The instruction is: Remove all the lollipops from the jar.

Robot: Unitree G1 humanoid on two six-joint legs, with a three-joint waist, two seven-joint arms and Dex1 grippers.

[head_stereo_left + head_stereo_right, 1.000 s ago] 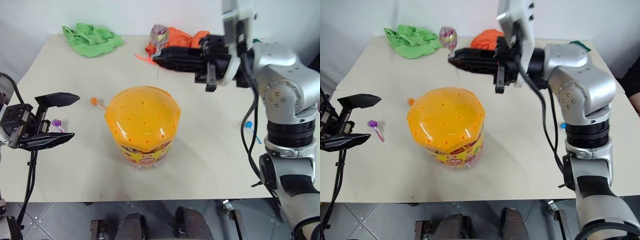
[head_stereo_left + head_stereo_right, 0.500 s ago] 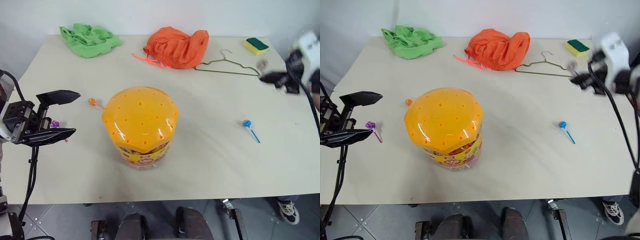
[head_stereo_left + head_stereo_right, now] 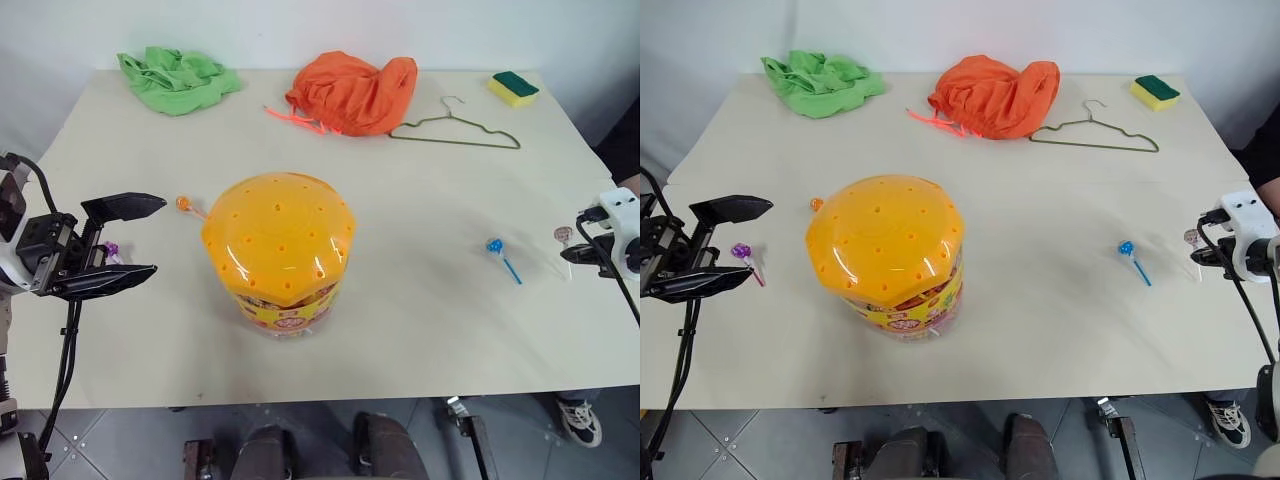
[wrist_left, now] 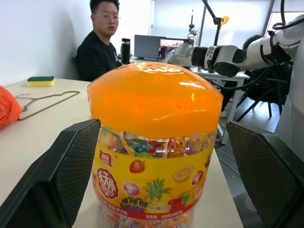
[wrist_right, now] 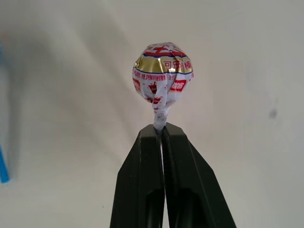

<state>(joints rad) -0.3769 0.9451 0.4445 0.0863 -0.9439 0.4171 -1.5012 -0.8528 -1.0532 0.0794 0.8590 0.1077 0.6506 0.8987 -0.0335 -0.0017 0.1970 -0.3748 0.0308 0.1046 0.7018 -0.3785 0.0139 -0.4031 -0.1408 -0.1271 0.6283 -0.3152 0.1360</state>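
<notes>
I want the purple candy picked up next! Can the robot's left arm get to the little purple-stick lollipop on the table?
Probably yes. The purple-stick lollipop lies on bare table just beside the open left gripper, with nothing between them; the big orange-lidded clear plastic jar stands farther off.

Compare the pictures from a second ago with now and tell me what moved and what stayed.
The right gripper, shut on a lollipop by its stick, swung from above the far side of the table, near the orange cloth, out and down to the table's right edge. The left gripper stayed open beside the jar; jar and loose lollipops kept their places.
</notes>
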